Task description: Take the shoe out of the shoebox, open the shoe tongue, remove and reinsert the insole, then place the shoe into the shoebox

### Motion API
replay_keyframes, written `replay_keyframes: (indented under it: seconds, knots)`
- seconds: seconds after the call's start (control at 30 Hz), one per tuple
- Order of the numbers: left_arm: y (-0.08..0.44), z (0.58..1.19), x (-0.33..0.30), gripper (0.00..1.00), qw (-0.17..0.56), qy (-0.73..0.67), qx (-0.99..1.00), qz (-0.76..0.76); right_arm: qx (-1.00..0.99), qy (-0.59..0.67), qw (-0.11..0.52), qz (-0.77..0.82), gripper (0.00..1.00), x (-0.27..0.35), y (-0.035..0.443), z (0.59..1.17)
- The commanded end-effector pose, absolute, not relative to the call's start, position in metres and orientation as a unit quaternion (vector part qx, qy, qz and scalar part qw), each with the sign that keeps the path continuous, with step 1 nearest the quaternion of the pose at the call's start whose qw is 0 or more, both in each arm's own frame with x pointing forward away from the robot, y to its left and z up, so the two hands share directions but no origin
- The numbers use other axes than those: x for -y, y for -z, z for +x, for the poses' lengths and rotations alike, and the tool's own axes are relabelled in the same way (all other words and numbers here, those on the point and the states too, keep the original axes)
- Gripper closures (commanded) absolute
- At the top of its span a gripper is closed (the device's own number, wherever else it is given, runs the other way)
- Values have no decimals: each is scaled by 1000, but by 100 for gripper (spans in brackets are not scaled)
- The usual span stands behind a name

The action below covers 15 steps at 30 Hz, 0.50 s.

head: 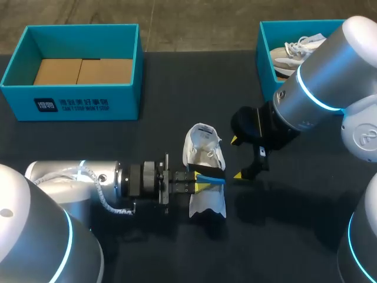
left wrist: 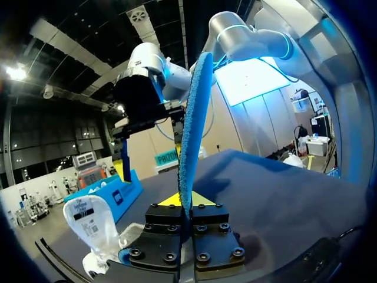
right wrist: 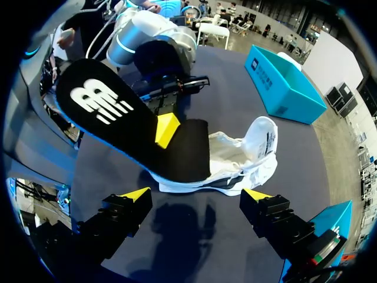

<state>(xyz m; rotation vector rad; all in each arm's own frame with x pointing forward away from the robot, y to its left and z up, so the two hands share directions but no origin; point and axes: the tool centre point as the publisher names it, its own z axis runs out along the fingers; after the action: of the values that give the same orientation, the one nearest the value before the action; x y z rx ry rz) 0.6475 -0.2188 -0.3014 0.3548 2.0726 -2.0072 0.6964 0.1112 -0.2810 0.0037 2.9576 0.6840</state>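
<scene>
Left jaws: clamped on insole (head: 212,174), edge-up, frame centre.
Right jaws: wide apart, gripping nothing, just right of shoe (head: 200,150).
Shoe: lying on table (head: 88,141).

L gripper (left wrist: 187,203) was seen clamped on the blue insole (left wrist: 193,124), which was held upright & edge-on btwn its fingers. The white shoe (left wrist: 94,227) was laid on the dark table (left wrist: 277,194) just beside the gripper. R gripper (left wrist: 141,121) was hung ahead, above the table. A teal shoebox (left wrist: 121,191) was set beyond the shoe.
</scene>
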Motion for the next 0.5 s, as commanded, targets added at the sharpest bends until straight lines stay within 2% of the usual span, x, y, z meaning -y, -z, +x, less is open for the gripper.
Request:
replay_keyframes:
  seconds: [0.03,0.23,0.5]
  knots:
    - [291,645,217,100,142,689,-698,131,-973,-225,54,1,0,-111,282,696]
    - [271,641,210,100,190,695,-673,169,-973,-225,54,1,0,-111,282,696]
    - [262,637,205,100,216,685,-661,218,-973,-225,54,1,0,-111,282,696]
